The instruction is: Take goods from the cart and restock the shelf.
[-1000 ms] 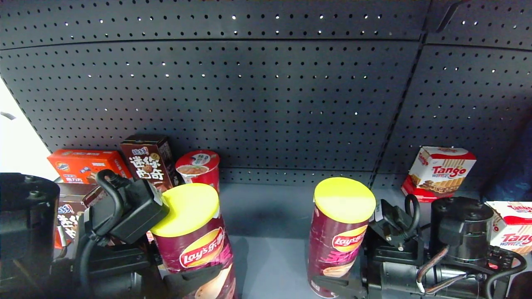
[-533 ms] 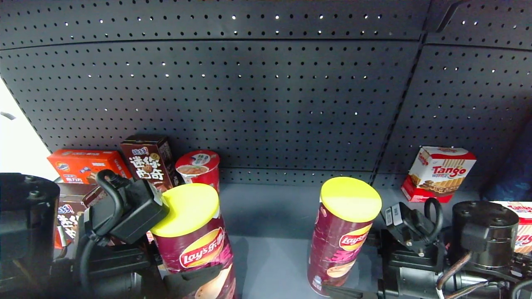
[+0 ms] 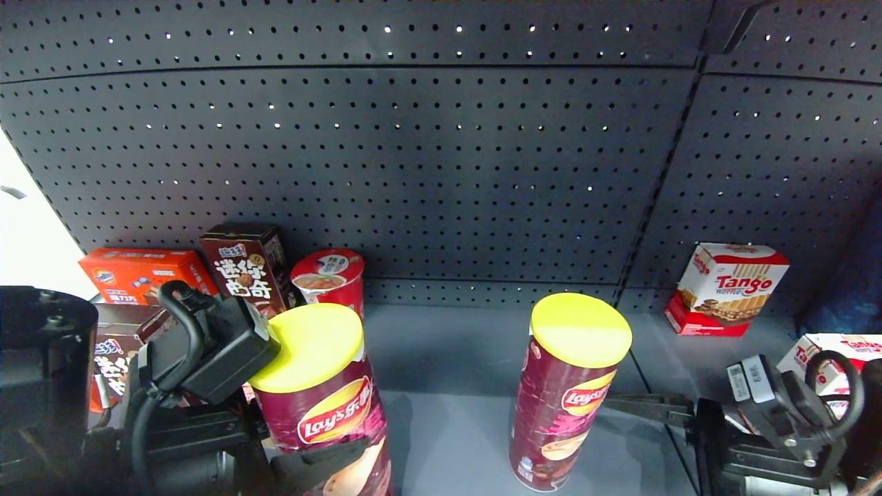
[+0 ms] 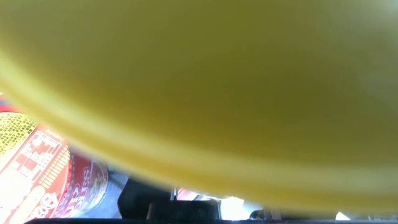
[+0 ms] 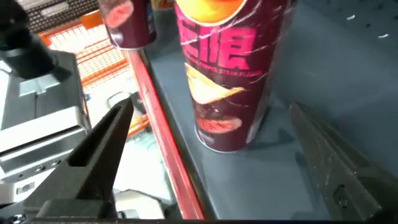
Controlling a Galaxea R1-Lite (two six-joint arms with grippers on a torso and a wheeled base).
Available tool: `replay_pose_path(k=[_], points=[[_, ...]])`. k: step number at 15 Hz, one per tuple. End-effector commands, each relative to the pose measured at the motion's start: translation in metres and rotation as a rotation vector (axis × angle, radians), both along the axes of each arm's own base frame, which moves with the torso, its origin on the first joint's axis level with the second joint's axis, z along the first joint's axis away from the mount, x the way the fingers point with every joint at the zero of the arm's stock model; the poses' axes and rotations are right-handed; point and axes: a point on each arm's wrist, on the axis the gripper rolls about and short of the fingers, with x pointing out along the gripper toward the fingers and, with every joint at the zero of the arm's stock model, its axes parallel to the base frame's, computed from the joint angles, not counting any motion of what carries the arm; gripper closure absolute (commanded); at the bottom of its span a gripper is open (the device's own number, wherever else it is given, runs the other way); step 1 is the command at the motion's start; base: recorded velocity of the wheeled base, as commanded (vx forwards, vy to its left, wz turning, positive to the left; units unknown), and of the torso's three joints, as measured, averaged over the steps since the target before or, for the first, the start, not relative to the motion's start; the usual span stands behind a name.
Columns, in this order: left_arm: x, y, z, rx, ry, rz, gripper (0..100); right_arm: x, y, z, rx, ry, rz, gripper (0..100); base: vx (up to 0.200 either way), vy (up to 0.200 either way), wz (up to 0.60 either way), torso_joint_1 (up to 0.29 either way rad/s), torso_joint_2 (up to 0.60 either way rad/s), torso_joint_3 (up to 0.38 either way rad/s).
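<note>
Nearest, the left jaws are closed on the left can (image 3: 324, 406), a tall maroon tube with a yellow lid and a red-and-yellow logo. One dark finger (image 3: 320, 458) crosses its lower label. The lid hides what is inside. To its right the right can (image 3: 561, 406), with the same lid and label, stands upright on the grey shelf (image 3: 455, 358). The right jaws are spread wide, the can between their tips, untouched. Farther back on the left stand a red lidded cup (image 3: 331, 275), a brown box (image 3: 247, 267) with white characters and an orange box (image 3: 141, 273). Far right sit two red-and-white boxes (image 3: 730, 288). A black pegboard (image 3: 413, 172) backs everything.
</note>
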Motion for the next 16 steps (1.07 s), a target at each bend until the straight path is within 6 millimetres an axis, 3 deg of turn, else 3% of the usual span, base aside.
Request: replay_pose_path(k=[1,3,9,13,16], points=[[0.0,0.0,0.0,0.001,0.001,0.0,100,-0.011,-0.008,0.011,0.032,-0.056,-0.036,0,0.0,0.0,0.0,0.0,0.0,0.0],[0.0,0.0,0.0,0.001,0.001,0.0,100,-0.015,-0.01,0.018,0.046,-0.08,-0.059,0,0.0,0.0,0.0,0.0,0.0,0.0],[0.001,-0.001,0.001,0.003,-0.01,-0.008,100,-0.045,-0.031,0.073,0.044,-0.087,-0.108,0,0.0,0.0,0.0,0.0,0.0,0.0],[0.004,-0.004,0.015,-0.023,-0.053,-0.011,100,-0.056,-0.038,0.084,0.071,-0.131,-0.13,0,0.0,0.0,0.0,0.0,0.0,0.0],[0.013,-0.013,0.025,-0.035,-0.074,-0.022,100,-0.053,-0.04,0.089,0.032,-0.12,-0.293,0,0.0,0.0,0.0,0.0,0.0,0.0]])
